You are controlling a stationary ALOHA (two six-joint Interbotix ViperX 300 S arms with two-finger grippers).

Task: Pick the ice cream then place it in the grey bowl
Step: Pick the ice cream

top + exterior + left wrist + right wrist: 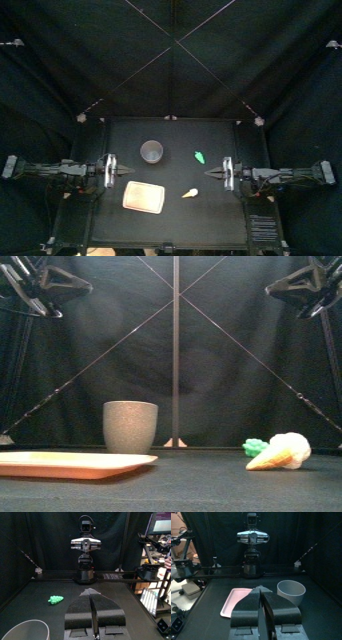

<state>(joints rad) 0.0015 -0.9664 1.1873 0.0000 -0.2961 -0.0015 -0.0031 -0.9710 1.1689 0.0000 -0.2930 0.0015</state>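
The ice cream (191,193), a pale cone with a cream-white scoop, lies on its side (281,452) at the table's front right. The tall grey speckled cup (152,151) stands upright at mid-table (130,427). My left gripper (118,172) rests shut at the left side, holding nothing, and its jaws meet (92,592) in the left wrist view. My right gripper (219,174) rests shut at the right, also holding nothing (261,590). Both are raised and apart from the ice cream, which neither wrist view shows.
A flat pink tray (143,196) lies at the front left, beside the ice cream (67,463). A small green toy (199,157) sits right of the cup, just behind the ice cream (254,446).
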